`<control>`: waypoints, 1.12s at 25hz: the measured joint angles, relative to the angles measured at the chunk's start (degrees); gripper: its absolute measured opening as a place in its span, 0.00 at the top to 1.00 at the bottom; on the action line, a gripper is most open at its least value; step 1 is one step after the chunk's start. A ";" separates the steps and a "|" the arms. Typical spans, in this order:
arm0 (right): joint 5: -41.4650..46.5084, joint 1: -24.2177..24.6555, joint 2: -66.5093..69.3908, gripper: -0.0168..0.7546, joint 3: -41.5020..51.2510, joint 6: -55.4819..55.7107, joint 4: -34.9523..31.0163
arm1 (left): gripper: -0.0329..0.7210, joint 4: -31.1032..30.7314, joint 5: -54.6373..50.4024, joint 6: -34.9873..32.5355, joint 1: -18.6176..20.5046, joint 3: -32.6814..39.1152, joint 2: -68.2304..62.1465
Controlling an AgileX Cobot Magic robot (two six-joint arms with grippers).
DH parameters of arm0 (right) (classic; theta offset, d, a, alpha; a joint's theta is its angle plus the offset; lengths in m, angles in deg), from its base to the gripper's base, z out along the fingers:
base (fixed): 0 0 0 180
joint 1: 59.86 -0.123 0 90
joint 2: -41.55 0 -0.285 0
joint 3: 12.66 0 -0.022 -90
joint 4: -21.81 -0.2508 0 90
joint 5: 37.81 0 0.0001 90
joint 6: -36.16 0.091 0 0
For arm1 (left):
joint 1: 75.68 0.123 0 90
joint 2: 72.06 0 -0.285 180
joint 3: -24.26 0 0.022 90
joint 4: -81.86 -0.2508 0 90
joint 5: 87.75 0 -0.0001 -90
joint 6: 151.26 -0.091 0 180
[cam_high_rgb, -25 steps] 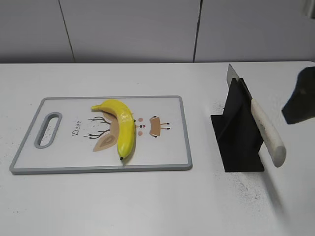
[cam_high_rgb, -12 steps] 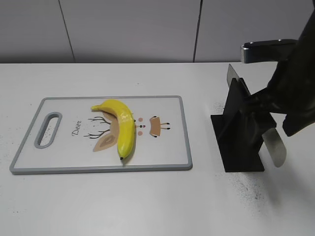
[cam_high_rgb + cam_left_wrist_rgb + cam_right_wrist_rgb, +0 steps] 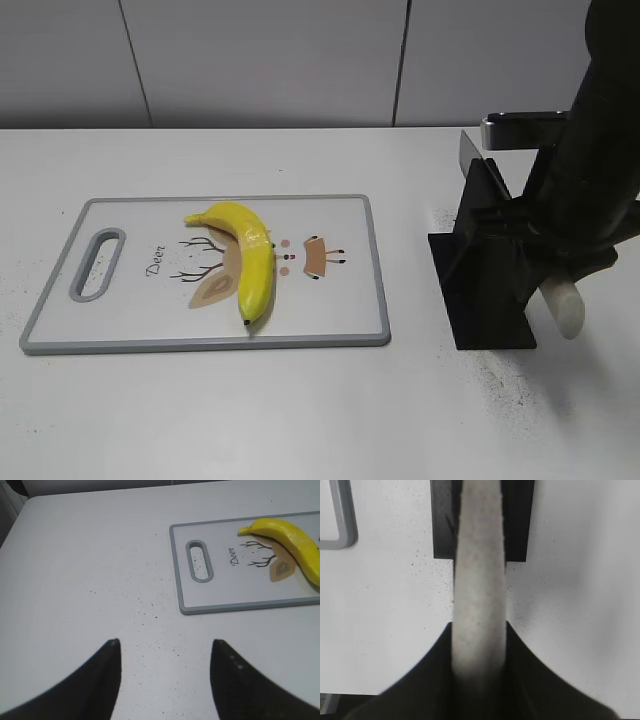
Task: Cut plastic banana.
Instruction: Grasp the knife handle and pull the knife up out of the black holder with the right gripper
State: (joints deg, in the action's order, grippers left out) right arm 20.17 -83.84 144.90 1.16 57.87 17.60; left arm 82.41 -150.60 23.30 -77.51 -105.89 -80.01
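We see a white worktop (image 3: 300, 420) carrying a grey-rimmed cutting board (image 3: 60, 345) on the left and a black knife stand (image 3: 487, 290) on the right. The right arm comes down over the stand, and the right end effector (image 3: 480, 650) has its two dark fingers pressed against either side of the pale knife handle (image 3: 480, 580), clamped on it while the knife (image 3: 568, 305) sits in the stand. The plastic banana (image 3: 248, 252) lies flat near the middle of the board, well apart from that end effector and to its left. From the left wrist, we see the left end effector (image 3: 165, 672) with its fingers spread apart, hovering over bare worktop; the banana (image 3: 292, 540) lies far to its right, beyond the board's handle slot (image 3: 199, 567).
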 joint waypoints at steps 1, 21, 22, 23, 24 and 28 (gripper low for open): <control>0.05 0.00 0.00 0.77 0.00 0.22 -0.05 | 0.24 0.00 0.00 0.00 0.00 0.00 0.00; 3.07 0.00 -14.91 0.77 -2.47 2.92 0.12 | 0.24 0.00 0.00 0.00 0.00 0.00 0.00; 3.40 0.00 -15.46 0.77 -3.34 2.92 0.18 | 0.24 0.00 0.00 0.00 0.00 0.00 0.00; 3.79 0.00 -15.92 0.77 -4.30 2.92 0.18 | 0.24 0.00 0.00 0.00 0.00 0.00 0.00; 4.29 0.00 -16.47 0.77 -5.32 2.92 0.28 | 0.24 0.00 0.00 0.00 0.00 0.00 0.00; 7.65 0.00 -17.63 0.77 -9.40 2.72 0.61 | 0.25 0.00 0.00 0.00 0.00 0.00 0.00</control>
State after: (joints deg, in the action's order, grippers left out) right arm 27.83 -83.84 127.27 -8.25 60.58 18.20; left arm 82.41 -150.60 23.30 -77.51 -105.89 -80.01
